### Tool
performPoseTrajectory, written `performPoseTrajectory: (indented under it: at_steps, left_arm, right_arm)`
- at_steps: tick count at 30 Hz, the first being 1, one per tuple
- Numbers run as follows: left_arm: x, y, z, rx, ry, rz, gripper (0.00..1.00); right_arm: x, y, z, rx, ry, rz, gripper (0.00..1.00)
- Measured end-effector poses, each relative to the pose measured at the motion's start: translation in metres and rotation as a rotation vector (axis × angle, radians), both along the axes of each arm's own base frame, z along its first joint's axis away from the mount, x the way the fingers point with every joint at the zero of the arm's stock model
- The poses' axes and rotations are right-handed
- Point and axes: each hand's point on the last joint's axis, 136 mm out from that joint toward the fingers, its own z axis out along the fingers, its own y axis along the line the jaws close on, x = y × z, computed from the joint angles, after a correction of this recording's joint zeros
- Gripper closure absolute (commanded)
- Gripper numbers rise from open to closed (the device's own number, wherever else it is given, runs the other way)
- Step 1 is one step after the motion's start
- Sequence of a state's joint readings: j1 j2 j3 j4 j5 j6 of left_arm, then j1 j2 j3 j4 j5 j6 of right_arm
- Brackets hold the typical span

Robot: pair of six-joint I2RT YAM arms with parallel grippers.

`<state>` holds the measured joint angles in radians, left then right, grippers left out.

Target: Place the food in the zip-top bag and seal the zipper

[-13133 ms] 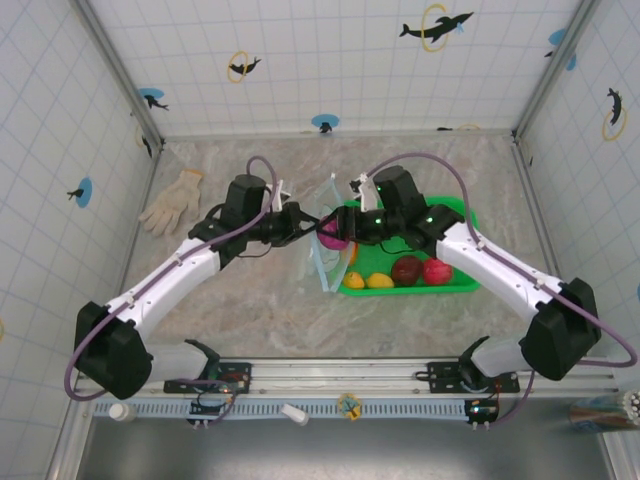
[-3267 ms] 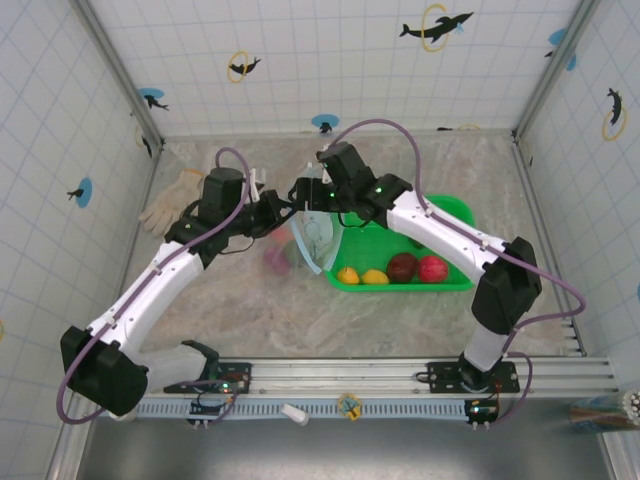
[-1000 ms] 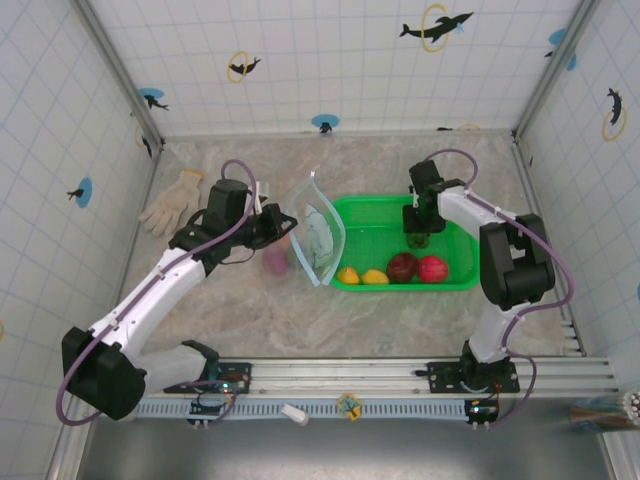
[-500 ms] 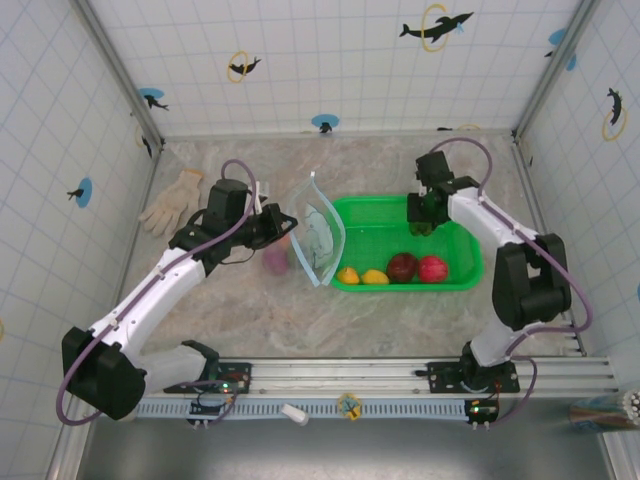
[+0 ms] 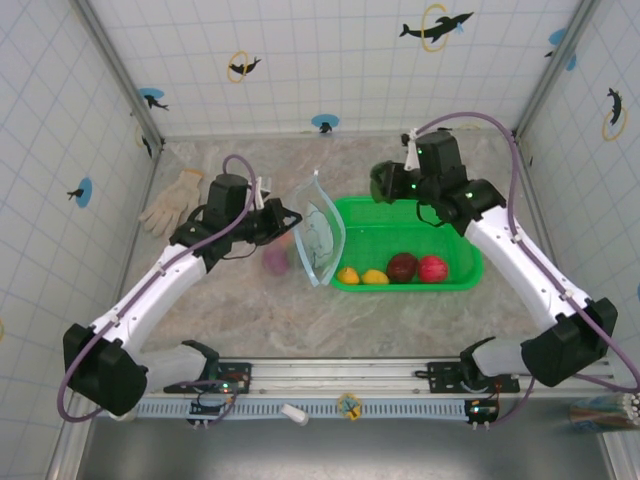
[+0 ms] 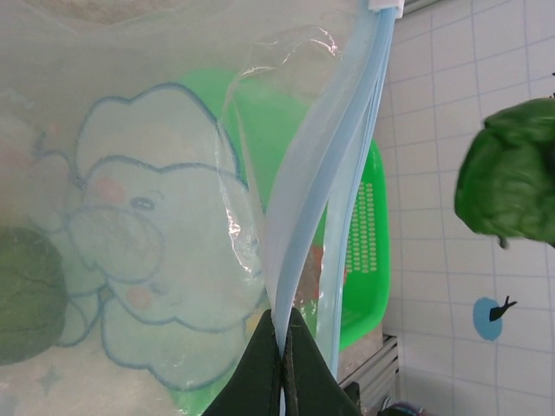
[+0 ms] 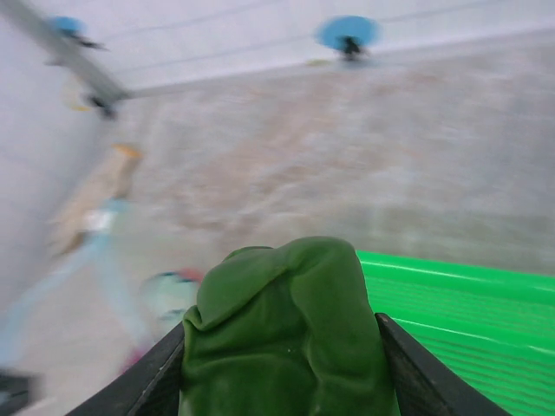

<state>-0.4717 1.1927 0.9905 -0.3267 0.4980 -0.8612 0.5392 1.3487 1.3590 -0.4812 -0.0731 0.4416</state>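
The zip-top bag (image 5: 320,236) stands upright left of the green basket, mouth upward. My left gripper (image 5: 287,222) is shut on its rim, the black jaws (image 6: 282,347) pinching the light-blue zipper (image 6: 323,173). Through the clear wall I see a magenta piece (image 5: 274,262) and a dark green piece (image 6: 26,295) inside the bag. My right gripper (image 5: 381,184) hangs above the basket's far left corner, shut on a dark green toy vegetable (image 7: 286,329), which hangs beyond the bag's mouth (image 6: 512,178). Two yellow pieces (image 5: 361,276), a dark brown one (image 5: 403,267) and a red one (image 5: 433,268) lie in the basket.
The green mesh basket (image 5: 390,222) sits right of centre, its rim touching the bag. A white glove (image 5: 172,200) lies at the far left of the marble table. Tiled walls close in the back and both sides.
My right gripper has risen out of the basket with the dark green vegetable and swung left toward the bag's mouth. The left arm and the bag have stayed put.
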Motion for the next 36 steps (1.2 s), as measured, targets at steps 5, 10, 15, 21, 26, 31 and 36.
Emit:
performPoseTrajectory:
  at_steps: [5, 10, 15, 21, 26, 31, 36]
  left_arm:
    - [0.001, -0.003, 0.002, -0.015, 0.009, -0.007, 1.0]
    - [0.004, -0.005, 0.008, -0.033, 0.0, -0.002, 1.0]
    - [0.005, -0.005, 0.011, -0.039, -0.006, 0.0, 1.0]
    - [0.005, -0.006, 0.013, -0.037, -0.01, 0.003, 1.0]
    - [0.005, -0.007, 0.014, -0.039, -0.011, -0.002, 1.0]
    - [0.009, -0.001, 0.012, -0.029, -0.011, 0.026, 1.0]
    - [0.012, 0.001, 0.011, -0.021, -0.013, 0.042, 1.0]
  right_arm:
    - [-0.036, 0.065, 0.015, 0.074, -0.021, 0.172, 0.52]
    - [-0.058, 0.1, -0.008, 0.048, 0.032, 0.25, 0.52]
    - [-0.065, 0.117, -0.028, 0.019, 0.063, 0.269, 0.52]
    - [-0.051, 0.122, -0.067, -0.064, 0.125, 0.218, 0.51]
    - [-0.036, 0.14, -0.099, -0.138, 0.193, 0.215, 0.5]
    - [-0.026, 0.158, -0.105, -0.173, 0.196, 0.224, 0.5]
    - [-0.023, 0.161, -0.101, -0.167, 0.181, 0.226, 0.27]
